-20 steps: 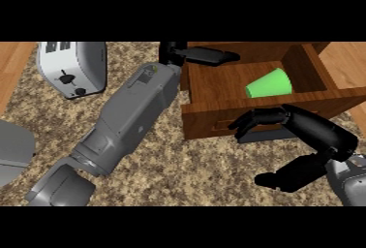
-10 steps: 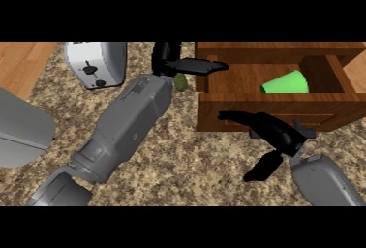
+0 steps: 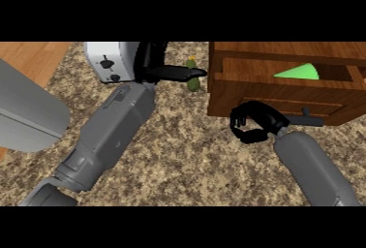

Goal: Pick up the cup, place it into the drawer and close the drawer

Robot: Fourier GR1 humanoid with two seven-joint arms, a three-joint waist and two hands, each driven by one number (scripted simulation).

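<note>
Head view: the drawer (image 3: pixel 286 97) stands partly open at upper right on the counter (image 3: pixel 186 160). The cup (image 3: pixel 298 72), green, lies inside it, tilted on its side. The right hand (image 3: pixel 253 123) is clenched, grasping nothing, knuckles at the drawer front just beside the handle (image 3: pixel 312 119). The left hand (image 3: pixel 163 70) is released, fingers straight, beside a toaster (image 3: pixel 111 60) and touching a small green object (image 3: pixel 193 80).

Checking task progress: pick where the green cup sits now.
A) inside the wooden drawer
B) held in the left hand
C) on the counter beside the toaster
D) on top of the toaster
A: the green cup lies inside the partly open drawer, behind its front panel.
</note>
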